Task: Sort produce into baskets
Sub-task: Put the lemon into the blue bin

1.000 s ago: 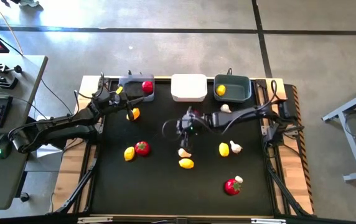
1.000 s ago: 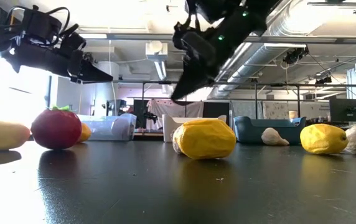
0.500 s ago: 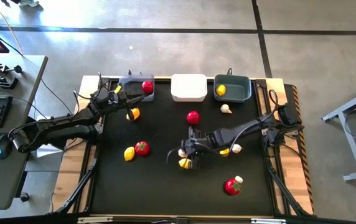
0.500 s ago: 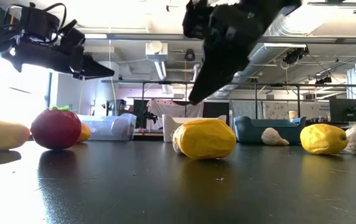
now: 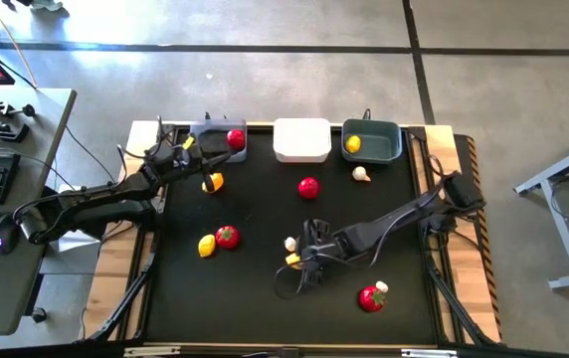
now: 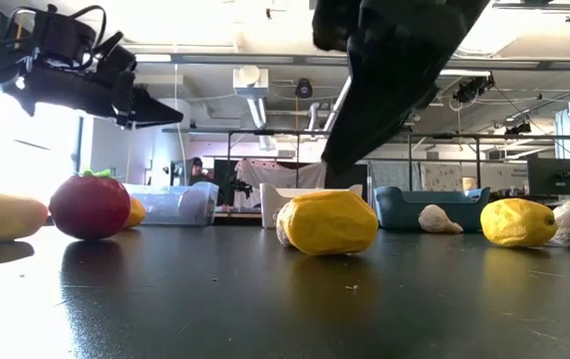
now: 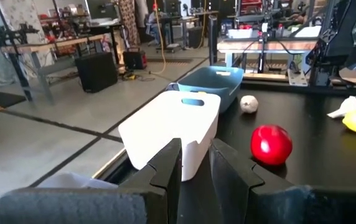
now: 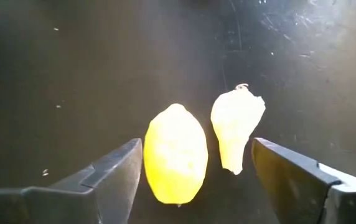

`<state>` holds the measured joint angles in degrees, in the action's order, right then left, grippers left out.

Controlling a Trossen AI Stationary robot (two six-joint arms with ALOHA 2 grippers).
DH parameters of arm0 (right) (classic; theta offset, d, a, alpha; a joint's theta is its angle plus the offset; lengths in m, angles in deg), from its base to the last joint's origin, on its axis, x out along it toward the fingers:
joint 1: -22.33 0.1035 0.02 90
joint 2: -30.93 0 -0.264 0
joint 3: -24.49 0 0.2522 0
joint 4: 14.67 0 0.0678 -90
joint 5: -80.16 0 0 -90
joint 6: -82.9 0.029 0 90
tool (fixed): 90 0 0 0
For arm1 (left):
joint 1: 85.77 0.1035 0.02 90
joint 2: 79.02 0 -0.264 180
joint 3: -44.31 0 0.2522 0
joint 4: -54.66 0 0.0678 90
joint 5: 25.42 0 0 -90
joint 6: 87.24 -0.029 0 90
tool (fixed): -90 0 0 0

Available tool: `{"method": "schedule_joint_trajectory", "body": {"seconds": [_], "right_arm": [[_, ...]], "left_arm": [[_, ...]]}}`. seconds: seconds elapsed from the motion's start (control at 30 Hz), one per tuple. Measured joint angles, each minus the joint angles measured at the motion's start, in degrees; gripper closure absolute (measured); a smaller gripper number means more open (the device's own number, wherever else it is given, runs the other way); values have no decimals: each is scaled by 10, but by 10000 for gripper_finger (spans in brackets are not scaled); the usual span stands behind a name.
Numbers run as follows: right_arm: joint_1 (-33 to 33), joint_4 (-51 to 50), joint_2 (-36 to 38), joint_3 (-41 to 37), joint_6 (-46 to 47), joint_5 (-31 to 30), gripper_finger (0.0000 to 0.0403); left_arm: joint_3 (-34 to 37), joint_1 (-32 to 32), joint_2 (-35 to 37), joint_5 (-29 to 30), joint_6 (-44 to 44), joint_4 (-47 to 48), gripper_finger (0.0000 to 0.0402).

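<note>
1. Yellow, oval toy lemon [image 8: 174,154] lies on the black table [image 5: 255,298] between the wide-apart fingers of the right gripper [image 8: 193,180], a whitish garlic bulb [image 8: 236,127] just beside it.
2. The right arm hides part of the lemon from above.
3. Farther back, a red tomato [image 5: 308,186] lies loose.
4. Beyond stand grey [image 5: 212,131], white [image 5: 301,139] and teal tubs [image 5: 372,140].
5. The left gripper [image 5: 191,146], fingers nearly together and empty, hovers by the grey tub.

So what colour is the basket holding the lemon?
Dark teal basket; high view shows it best.
</note>
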<state>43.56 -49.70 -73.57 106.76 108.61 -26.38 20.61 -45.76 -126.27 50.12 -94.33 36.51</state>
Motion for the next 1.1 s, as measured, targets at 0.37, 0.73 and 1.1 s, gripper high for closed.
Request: {"method": "schedule_joint_trajectory", "body": {"seconds": [0.37, 0.73, 1.1], "right_arm": [[-1, 19, -28, 0, -26, 7, 105], [-2, 22, -72, 0, 10, 67, 165], [-19, -72, -14, 1, 26, 111, 266]], "left_arm": [[0, 0, 0, 0, 0, 8, 333], [0, 0, 0, 0, -4, 8, 332], [0, -1, 0, 0, 4, 6, 332]]}}
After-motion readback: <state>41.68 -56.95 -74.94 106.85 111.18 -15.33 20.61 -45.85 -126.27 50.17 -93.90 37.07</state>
